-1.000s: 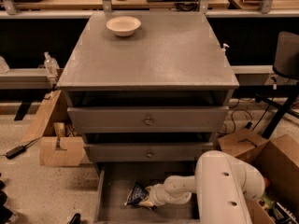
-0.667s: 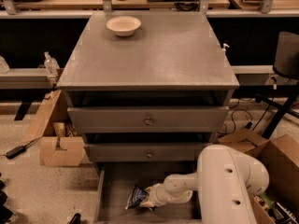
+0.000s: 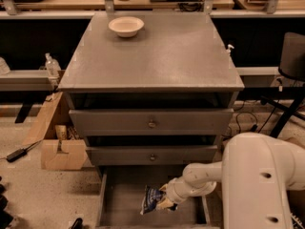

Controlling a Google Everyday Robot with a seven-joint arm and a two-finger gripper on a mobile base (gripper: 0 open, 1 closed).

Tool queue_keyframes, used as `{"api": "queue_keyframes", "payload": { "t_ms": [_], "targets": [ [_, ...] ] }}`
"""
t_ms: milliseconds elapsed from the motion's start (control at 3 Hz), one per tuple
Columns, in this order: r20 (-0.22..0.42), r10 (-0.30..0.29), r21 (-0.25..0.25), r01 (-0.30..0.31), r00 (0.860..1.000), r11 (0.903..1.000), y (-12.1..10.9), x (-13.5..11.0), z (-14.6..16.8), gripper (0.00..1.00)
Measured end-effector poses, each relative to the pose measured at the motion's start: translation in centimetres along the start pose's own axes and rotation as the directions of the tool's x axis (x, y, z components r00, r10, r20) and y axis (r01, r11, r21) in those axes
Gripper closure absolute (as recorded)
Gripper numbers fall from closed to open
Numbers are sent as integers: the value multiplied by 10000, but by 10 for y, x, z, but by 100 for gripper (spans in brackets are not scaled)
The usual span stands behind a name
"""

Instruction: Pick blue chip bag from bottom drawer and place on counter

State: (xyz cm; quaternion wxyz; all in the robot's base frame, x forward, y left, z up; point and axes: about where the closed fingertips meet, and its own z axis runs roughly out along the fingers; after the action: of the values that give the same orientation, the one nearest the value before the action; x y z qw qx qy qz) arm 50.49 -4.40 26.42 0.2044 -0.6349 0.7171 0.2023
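The blue chip bag (image 3: 151, 199) is in the open bottom drawer (image 3: 121, 202), hanging from my gripper over the middle of the tray. My gripper (image 3: 164, 202) reaches into the drawer from the right and is shut on the bag's right side. The white arm (image 3: 257, 180) fills the lower right corner. The grey counter (image 3: 162, 56) is the flat top of the cabinet above.
A cream bowl (image 3: 126, 26) sits at the counter's back left. Two upper knobbed drawers (image 3: 151, 123) are closed above the open one. A cardboard box (image 3: 59, 149) stands on the floor at the left, and a black chair (image 3: 291, 56) at the right.
The bag has shifted slightly right and risen in my gripper. The arm has drawn a little to the right.
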Motion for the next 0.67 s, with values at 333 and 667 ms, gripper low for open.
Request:
{"api": "queue_keyframes", "payload": {
  "t_ms": [333, 667],
  "targets": [
    [431, 264, -123, -259, 9987, 9996, -2, 8, -69, 100],
    [661, 821, -48, -819, 9944, 9966, -5, 12, -133, 100]
  ]
}}
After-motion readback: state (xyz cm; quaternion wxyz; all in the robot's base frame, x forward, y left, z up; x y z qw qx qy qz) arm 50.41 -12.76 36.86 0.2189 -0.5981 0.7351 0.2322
